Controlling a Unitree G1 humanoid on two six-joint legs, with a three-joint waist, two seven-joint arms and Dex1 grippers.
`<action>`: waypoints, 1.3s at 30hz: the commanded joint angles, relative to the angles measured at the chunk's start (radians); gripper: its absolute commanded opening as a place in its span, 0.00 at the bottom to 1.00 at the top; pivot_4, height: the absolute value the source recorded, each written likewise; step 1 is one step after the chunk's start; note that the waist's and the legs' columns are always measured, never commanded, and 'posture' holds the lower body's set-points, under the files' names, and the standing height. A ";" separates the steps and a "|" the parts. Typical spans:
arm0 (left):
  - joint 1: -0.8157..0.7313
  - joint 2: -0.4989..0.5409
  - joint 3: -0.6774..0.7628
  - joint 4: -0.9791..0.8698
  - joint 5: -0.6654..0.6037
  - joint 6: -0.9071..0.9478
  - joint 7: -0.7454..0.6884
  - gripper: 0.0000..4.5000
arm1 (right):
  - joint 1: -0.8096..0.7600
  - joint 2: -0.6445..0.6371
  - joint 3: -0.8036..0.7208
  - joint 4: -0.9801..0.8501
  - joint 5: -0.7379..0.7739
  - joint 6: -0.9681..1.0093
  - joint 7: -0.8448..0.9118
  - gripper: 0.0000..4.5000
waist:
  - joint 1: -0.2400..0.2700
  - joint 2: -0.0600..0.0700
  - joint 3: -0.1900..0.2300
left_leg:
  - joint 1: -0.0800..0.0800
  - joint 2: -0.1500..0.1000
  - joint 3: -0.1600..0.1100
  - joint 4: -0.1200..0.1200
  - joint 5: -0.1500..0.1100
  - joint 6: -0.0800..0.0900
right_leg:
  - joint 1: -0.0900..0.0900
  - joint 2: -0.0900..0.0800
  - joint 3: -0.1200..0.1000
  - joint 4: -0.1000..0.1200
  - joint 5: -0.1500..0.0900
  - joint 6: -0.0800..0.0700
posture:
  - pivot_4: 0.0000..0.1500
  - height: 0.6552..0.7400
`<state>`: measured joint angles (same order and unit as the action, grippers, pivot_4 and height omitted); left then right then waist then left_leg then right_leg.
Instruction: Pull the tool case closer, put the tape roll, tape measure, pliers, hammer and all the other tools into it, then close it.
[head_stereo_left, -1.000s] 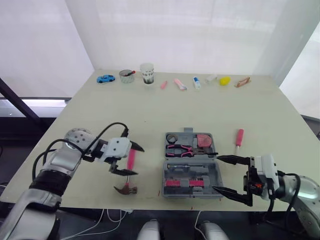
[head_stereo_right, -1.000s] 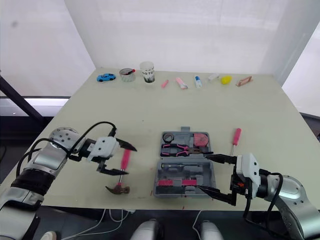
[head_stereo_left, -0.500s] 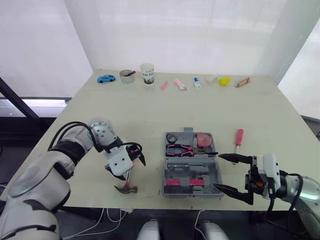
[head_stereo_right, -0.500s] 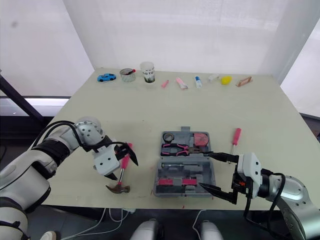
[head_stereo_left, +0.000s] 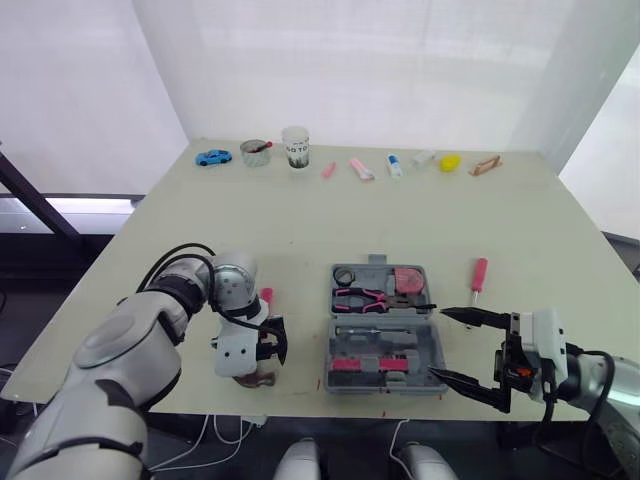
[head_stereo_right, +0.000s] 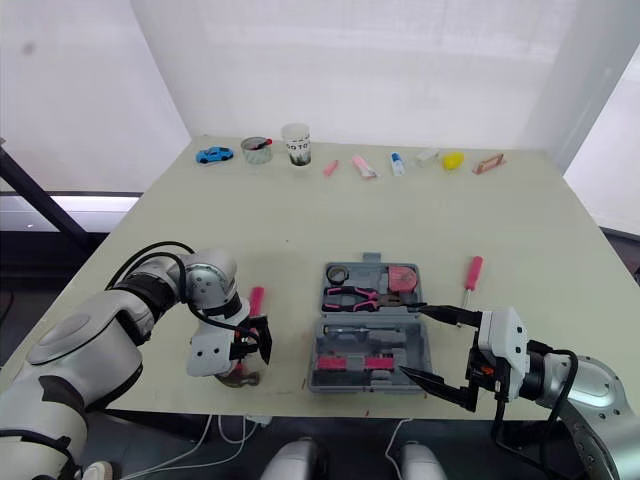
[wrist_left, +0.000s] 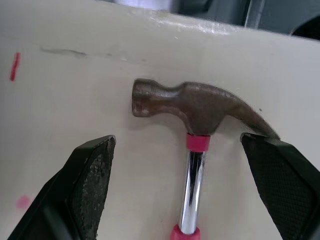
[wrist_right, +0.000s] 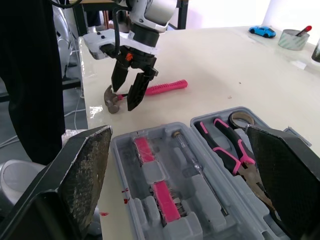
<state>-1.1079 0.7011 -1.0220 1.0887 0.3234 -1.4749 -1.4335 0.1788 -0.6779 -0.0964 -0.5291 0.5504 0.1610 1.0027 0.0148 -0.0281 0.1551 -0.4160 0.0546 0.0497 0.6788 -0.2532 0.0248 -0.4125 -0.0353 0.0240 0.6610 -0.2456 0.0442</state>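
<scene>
While pliers (head_stereo_left: 360, 297), tape roll (head_stereo_left: 343, 275) are lying in case (head_stereo_left: 385, 340), left gripper (wrist_left: 180, 144), spread wide, is straddling hammer (wrist_left: 200, 107) at case's 9 o'clock; screwdriver (head_stereo_left: 479, 276), lid-closing remaining; right gripper (head_stereo_left: 437, 343) gaping, empty.

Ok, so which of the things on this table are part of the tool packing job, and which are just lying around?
Part of the job: tool case, hammer, pliers, tape roll, tape measure, screwdriver.

Lying about, along the far edge: toy car, grey tub, cup, yellow object, other small bits.
</scene>
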 joint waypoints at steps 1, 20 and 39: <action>-0.033 -0.014 0.032 0.035 0.106 -0.030 0.086 0.95 | -0.005 -0.005 -0.024 -0.030 0.019 -0.003 -0.005 1.00 | 0.000 0.000 0.000 | 0.000 0.000 0.000 0.000 0.000 0.000 | 0.000 0.000 0.000 0.000 0.001 0.001 | 1.00 1.00; 0.021 -0.040 0.003 0.145 0.350 -0.097 0.292 0.14 | -0.028 0.007 0.007 -0.018 0.004 -0.004 -0.015 1.00 | -0.002 0.012 -0.007 | 0.003 0.000 0.001 0.000 0.000 0.000 | 0.002 0.000 0.001 0.001 0.001 0.002 | 1.00 1.00; -0.011 0.244 -0.015 0.152 0.028 -0.126 0.267 0.03 | -0.066 0.020 0.040 0.020 0.030 -0.011 0.046 1.00 | -0.002 -0.001 0.000 | 0.001 0.001 0.000 0.000 0.000 0.000 | 0.000 0.000 -0.001 0.002 0.001 0.002 | 1.00 1.00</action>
<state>-1.1158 0.9236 -1.0312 1.2610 0.4037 -1.6001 -1.1571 0.1217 -0.6586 -0.0474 -0.4992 0.5595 0.1647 1.0383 0.0128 -0.0291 0.1551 -0.4154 0.0560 0.0496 0.6796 -0.2533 0.0249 -0.4123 -0.0349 0.0232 0.6626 -0.2445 0.0458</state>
